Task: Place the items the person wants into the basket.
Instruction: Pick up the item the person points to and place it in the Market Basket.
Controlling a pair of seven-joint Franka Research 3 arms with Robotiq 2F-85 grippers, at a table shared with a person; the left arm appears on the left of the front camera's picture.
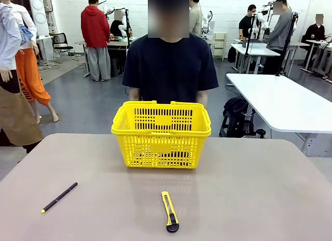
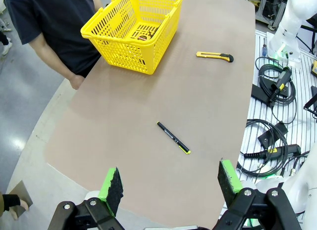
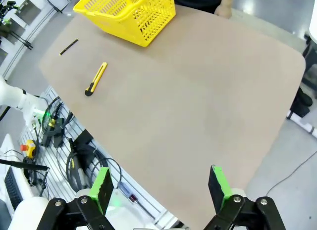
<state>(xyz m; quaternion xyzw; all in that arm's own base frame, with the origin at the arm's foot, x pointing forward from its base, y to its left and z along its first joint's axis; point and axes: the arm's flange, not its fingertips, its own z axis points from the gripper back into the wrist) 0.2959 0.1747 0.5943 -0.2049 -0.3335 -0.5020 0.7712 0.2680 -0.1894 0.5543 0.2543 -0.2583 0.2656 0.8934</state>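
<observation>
The yellow basket point(image 1: 161, 135) stands at the far middle of the table, right in front of the person point(image 1: 171, 65) in a black T-shirt. In the left wrist view something dark and yellow point(image 2: 144, 35) lies on the floor of the basket point(image 2: 124, 42); I cannot tell whether it is one of the items. My left gripper point(image 2: 171, 178) hovers open and empty high above the table's near left edge. My right gripper point(image 3: 159, 181) hangs open and empty above the near right edge, far from the basket point(image 3: 130, 15).
A thin black pen with a yellow tip point(image 1: 59, 197) lies at the front left. A yellow-and-black utility knife point(image 1: 169, 212) lies front centre. Cables and boxes point(image 2: 275, 116) sit on the robot's side beyond the table edge. A white table point(image 1: 285, 103) stands at the right.
</observation>
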